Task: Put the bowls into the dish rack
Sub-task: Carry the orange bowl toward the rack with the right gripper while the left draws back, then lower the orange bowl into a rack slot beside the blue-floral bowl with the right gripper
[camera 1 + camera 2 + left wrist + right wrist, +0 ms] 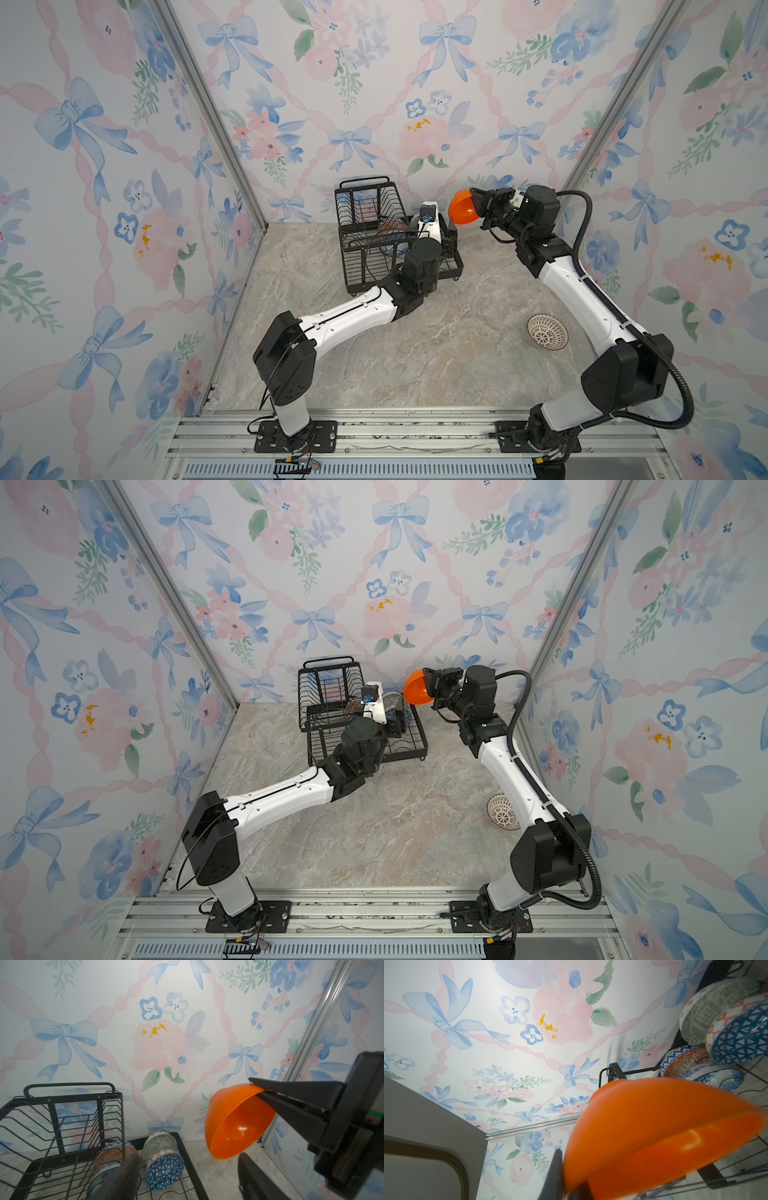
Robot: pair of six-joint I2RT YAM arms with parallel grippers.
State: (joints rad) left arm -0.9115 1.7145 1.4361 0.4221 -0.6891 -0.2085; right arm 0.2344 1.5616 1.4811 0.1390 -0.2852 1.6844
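My right gripper (478,200) (566,1184) is shut on the rim of the plain orange bowl (463,208) (417,688) (234,1122) (654,1126), holding it tilted in the air just right of the black wire dish rack (357,266) (328,688) (68,1084). My left gripper (449,245) (188,1157) hangs open and empty over the rack's right end. Several patterned bowls stand on edge in the rack's base, among them a grey-green one (160,1145) and a dark-blue one (164,1169). A white bowl with dark lattice (547,331) (503,816) lies on the table.
The rack stands at the back against the flowered wall, its raised basket (365,203) on the left side. The lattice bowl sits close to my right arm's upper link (582,299). Flowered walls close in both sides, and a metal rail (415,432) runs along the front.
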